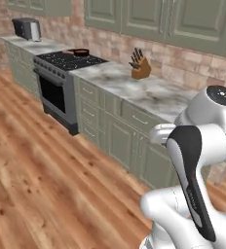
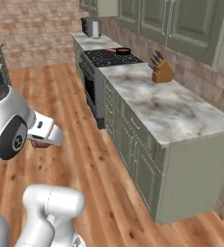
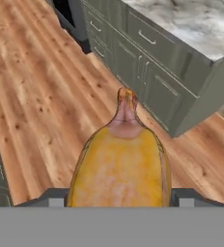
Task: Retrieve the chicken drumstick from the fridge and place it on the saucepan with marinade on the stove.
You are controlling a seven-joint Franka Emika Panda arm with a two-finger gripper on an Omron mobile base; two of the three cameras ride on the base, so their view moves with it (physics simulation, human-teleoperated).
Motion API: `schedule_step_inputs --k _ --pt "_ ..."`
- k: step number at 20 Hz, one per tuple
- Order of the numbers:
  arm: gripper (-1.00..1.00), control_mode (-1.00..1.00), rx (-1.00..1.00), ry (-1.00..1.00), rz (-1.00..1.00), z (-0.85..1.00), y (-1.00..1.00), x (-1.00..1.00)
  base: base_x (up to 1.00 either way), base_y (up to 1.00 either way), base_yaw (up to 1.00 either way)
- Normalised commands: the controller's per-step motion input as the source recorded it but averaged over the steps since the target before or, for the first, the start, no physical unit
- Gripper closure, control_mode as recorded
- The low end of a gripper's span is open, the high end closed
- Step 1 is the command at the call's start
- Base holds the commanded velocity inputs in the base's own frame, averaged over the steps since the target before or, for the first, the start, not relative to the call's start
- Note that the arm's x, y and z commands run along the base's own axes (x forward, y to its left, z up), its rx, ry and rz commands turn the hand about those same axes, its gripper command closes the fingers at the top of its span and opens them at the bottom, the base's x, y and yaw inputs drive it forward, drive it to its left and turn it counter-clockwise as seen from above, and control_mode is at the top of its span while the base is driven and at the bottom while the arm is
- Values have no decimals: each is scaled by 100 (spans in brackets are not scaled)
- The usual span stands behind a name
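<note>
In the hand view the golden-brown chicken drumstick (image 3: 121, 164) sits between the fingers of my gripper (image 3: 119, 201), its thin bone end pointing away from the hand. The gripper is shut on it and hangs over the wooden floor, apart from the counter. A small brown bit of the drumstick (image 2: 39, 143) shows under the white hand in the right base view. The black stove (image 1: 68, 61) (image 2: 109, 58) stands far ahead along the wall. The small black saucepan with marinade (image 1: 79, 51) (image 2: 123, 50) rests at its back. The fridge is out of view.
A marble counter (image 1: 149, 92) (image 2: 167, 106) on green cabinets runs from the stove toward me and ends at a corner (image 3: 205, 62). On it stands a knife block (image 1: 141, 68) (image 2: 161, 70). A toaster (image 1: 27, 28) (image 2: 91, 26) sits beyond the stove. Open wooden floor (image 1: 37, 165) lies left of the cabinets.
</note>
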Motion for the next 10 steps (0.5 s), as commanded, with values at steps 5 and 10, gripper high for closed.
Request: schedule_step_inputs --k 5,10 --pt "100 100 0 0 0 0 0 0 100 58 11" --pt "100 100 0 0 0 0 0 0 100 48 5"
